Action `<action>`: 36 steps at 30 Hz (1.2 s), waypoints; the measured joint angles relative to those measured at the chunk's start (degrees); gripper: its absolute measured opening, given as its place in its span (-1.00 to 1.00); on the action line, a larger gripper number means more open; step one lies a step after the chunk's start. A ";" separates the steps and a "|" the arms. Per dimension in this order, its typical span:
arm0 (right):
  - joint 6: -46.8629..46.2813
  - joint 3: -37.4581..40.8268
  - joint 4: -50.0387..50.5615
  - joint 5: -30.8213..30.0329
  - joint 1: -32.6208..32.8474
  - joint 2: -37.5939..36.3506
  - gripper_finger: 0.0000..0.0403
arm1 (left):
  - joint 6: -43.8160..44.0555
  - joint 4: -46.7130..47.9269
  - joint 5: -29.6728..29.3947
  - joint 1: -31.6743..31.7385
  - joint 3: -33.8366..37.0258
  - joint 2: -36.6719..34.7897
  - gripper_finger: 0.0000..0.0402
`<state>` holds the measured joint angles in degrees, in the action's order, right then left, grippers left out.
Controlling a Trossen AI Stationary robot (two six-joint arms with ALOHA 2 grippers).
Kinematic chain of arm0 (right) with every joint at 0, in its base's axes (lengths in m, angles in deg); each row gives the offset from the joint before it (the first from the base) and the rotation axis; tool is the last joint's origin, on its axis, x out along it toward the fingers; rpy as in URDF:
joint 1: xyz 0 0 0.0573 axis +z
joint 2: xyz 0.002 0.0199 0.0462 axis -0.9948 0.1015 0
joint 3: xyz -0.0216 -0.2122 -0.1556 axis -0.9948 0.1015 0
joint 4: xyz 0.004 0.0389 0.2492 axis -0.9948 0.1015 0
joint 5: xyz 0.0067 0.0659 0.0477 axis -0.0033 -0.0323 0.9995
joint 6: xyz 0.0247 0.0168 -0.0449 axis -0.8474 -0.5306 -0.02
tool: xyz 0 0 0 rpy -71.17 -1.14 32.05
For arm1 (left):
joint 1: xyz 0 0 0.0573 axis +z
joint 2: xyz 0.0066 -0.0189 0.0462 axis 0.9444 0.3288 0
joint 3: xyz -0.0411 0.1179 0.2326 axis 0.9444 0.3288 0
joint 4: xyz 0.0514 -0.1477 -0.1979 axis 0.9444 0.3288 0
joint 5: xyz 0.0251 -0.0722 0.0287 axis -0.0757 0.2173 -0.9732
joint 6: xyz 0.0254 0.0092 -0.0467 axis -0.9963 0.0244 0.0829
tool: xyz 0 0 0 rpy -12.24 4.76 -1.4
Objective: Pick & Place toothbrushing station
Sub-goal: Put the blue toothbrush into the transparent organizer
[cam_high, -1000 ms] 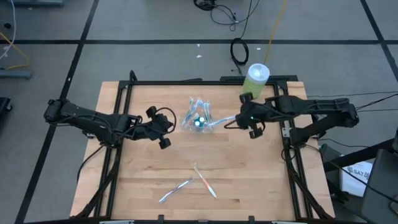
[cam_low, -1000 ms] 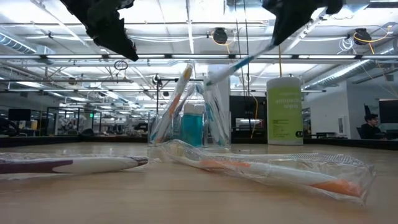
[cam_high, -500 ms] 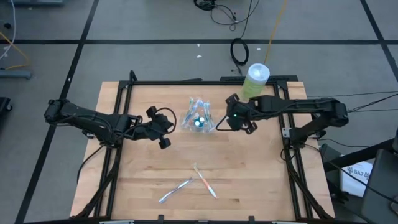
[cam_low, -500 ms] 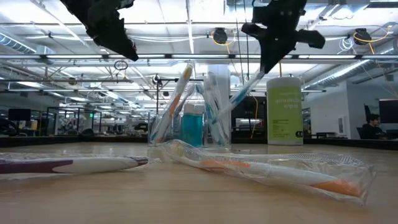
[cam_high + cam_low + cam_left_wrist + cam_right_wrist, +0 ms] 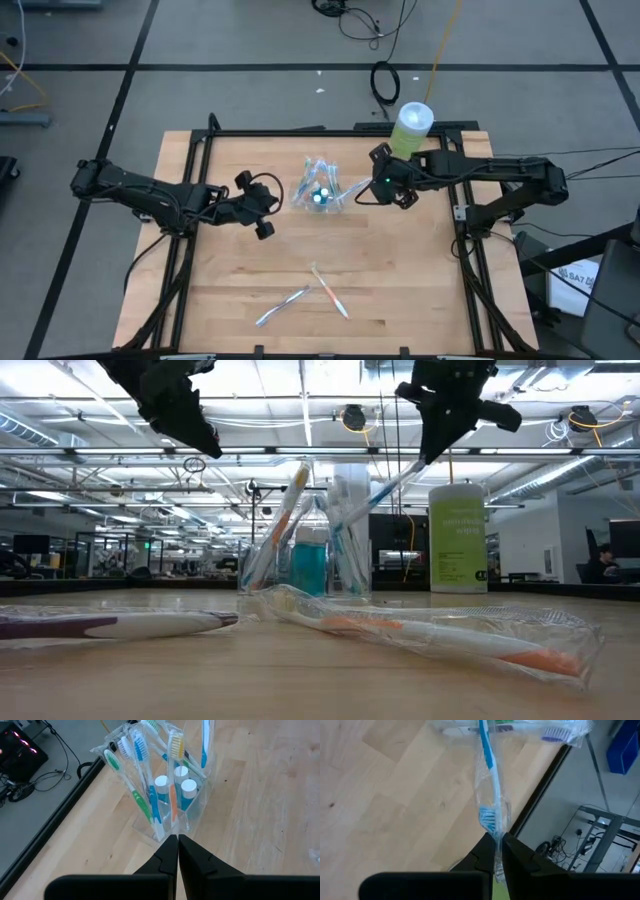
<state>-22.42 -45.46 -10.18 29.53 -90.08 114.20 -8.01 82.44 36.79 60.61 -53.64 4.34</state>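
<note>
A small clear plastic cup (image 5: pixel 320 192) stands upright on the wooden table, holding several wrapped toothbrushes and white-capped teal bottles; it also shows in the low view (image 5: pixel 310 550) and the left wrist view (image 5: pixel 172 795). My right gripper (image 5: pixel 368 192) is just right of the cup and above it, shut on a blue-and-white wrapped toothbrush (image 5: pixel 375 495) that slants down into the cup. My left gripper (image 5: pixel 272 205) hangs shut and empty left of the cup, above the table (image 5: pixel 205 440). Two more wrapped toothbrushes (image 5: pixel 285 305) (image 5: pixel 330 290) lie flat near the front edge. My right gripper pinches the toothbrush at its bristle-head end (image 5: pixel 489 822), wrapper and all, between its two fingers. The fingers come from the table's right, slanting down, roughly along the brush. The brush hangs tilted below them, its handle end (image 5: pixel 340 522) inside the cup.
A large pale-green canister with a white lid (image 5: pixel 412 125) stands at the table's far right corner, close behind my right arm; it also shows in the low view (image 5: pixel 457 538). A black frame rail (image 5: pixel 300 131) runs around the table. Bare wood lies between the cup and the two loose toothbrushes.
My right gripper has carried the toothbrush toward the cup, to the table's left, and down. The brush has tipped steeper and its handle end has gone into the cup. In the last half second the gripper has drawn slightly back right and up, still shut on it.
</note>
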 joint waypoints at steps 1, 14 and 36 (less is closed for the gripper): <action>-0.01 0.00 0.28 0.06 -0.17 0.02 -0.93 | 0.02 0.02 0.00 -0.02 0.00 0.00 -0.89; 14.33 8.73 -13.37 0.29 -1.14 0.39 -0.93 | 1.29 -0.04 0.13 0.00 0.00 0.00 -0.89; 40.36 29.81 -58.34 0.09 0.24 -2.07 -0.60 | 1.55 -0.11 -2.49 0.00 0.00 0.00 -0.89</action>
<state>17.94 -15.64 -68.52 29.62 -89.84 112.14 -6.46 82.33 34.29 60.61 -53.64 4.34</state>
